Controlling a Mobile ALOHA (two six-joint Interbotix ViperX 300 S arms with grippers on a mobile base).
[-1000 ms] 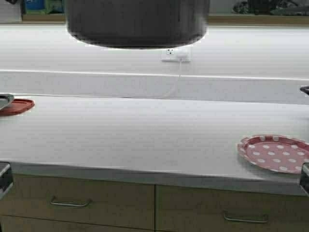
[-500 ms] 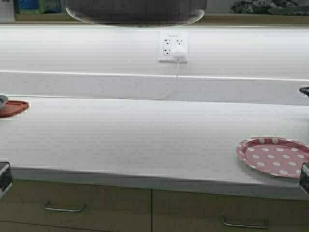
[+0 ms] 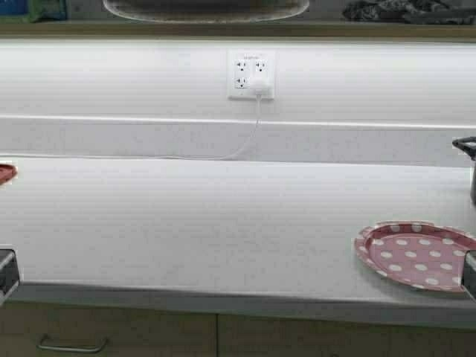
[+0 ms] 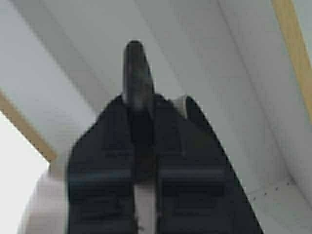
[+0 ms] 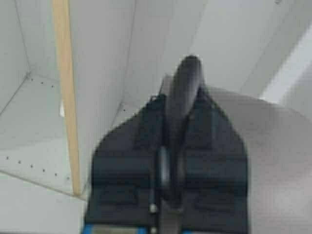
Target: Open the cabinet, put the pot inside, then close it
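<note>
The wide grey-brown metal pot (image 3: 206,9) is showing only its round underside at the 12 o'clock edge of the high view, raised level with the wooden shelf edge (image 3: 372,30) of the white-walled cabinet (image 5: 29,126). Two black loop handles are showing, one in each wrist view. The left hand (image 4: 139,105) is pinching one black loop handle (image 4: 136,73) between its dark pads, and the right hand (image 5: 178,131) is pinching the other black loop handle (image 5: 183,97), with the pot's grey wall just beside it and a light wooden cabinet edge (image 5: 66,97) nearby. Below, the white table (image 3: 208,223) is carrying one pink white-dotted plate (image 3: 416,253) at 4 o'clock, one red flat item (image 3: 6,172) at 9 o'clock, and one dark pot (image 3: 468,160) at 3 o'clock. One white wall outlet (image 3: 251,74) with a trailing white cord (image 3: 238,152) is sitting under the pot.
</note>
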